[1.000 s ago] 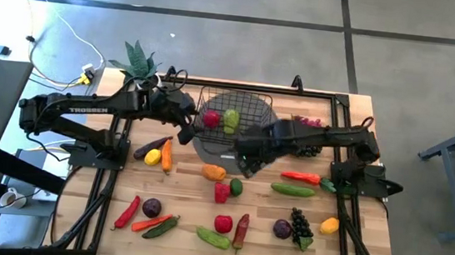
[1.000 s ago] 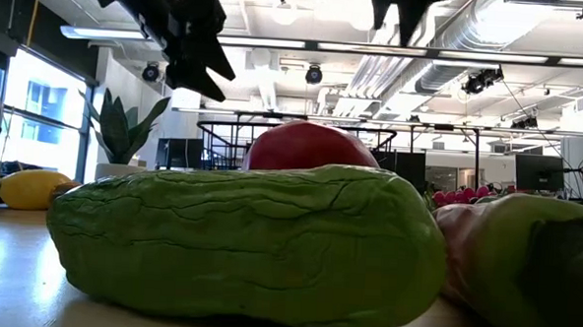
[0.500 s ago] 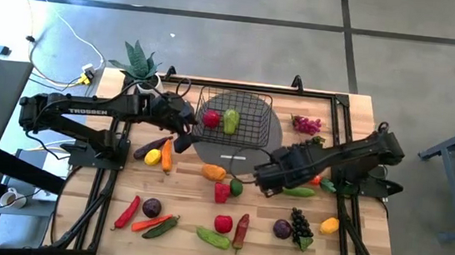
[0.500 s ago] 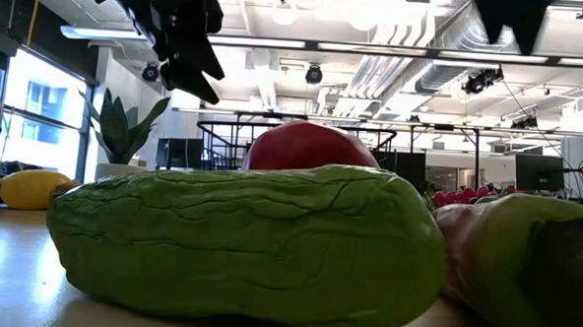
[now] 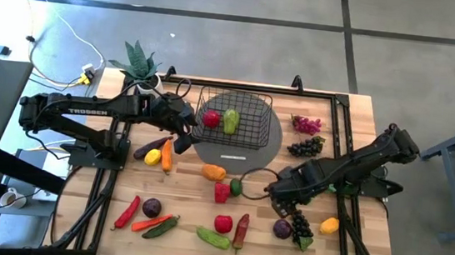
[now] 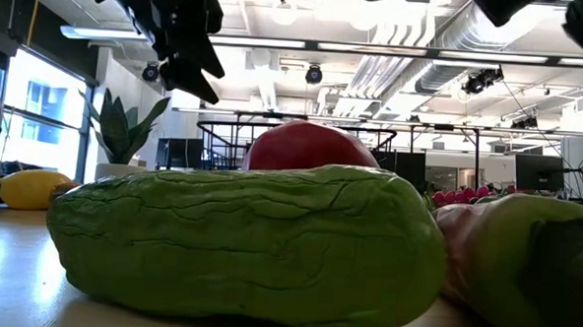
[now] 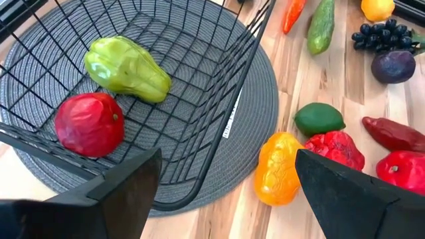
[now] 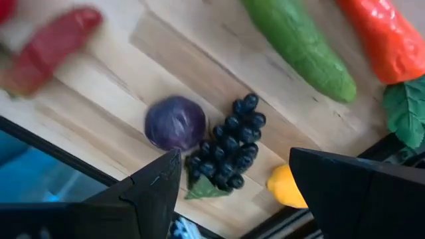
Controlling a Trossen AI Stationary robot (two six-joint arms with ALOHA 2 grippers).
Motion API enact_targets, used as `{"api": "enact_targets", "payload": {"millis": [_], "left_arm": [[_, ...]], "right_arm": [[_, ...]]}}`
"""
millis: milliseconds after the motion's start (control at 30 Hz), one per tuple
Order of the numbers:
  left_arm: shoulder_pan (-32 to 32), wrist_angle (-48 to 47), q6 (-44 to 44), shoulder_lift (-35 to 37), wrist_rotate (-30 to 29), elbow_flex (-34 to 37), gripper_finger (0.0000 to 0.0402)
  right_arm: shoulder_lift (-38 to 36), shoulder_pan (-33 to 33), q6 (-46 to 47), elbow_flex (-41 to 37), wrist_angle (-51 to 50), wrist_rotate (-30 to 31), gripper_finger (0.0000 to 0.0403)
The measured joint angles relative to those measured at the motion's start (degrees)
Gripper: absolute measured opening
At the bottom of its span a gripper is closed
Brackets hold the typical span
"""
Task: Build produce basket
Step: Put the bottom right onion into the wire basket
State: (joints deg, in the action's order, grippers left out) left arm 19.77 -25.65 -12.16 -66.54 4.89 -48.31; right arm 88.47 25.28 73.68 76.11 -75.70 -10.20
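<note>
The right gripper [image 5: 281,201], open and empty, is held above the dark grapes [image 5: 299,224]; it should be lowered squarely over them. The basket [image 5: 237,118] sits well beyond it.

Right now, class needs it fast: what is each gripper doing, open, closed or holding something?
Left gripper: jaws open, holding nothing, beside the black wire-mesh basket.
Right gripper: jaws open, holding nothing, above the dark grape bunch.

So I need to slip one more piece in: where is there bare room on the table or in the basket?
The basket floor is free right of the green pear. Bare wood lies left of the red pepper. The front right is crowded.
</note>
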Motion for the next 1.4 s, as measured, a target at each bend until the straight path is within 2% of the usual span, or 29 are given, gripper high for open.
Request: {"api": "enact_targets", "payload": {"millis": [200,367,1067,1400], "left_arm": [[0.00,0.00,-1.36,0.00,0.01,0.00,0.0337],[0.00,0.00,-2.01,-0.02,0.00,0.00,0.0337],[0.02,-0.02,-7.08,-0.04,-0.45,0.00,0.0337],[0.00,-0.02,-8.74,-0.04,-0.58,0.00,0.0337]], "right_arm": [[0.02,2.82,-1.90,-2.44,5.03,0.09,0.0264],[0.02,4.93,-3.22,-4.99,13.38,0.03,0.0264],[0.07,9.75,-0.01,-17.29,33.92,1.20,0.0264],[0.13,10.09,0.00,-20.85,36.46,2.71,0.0264]]}}
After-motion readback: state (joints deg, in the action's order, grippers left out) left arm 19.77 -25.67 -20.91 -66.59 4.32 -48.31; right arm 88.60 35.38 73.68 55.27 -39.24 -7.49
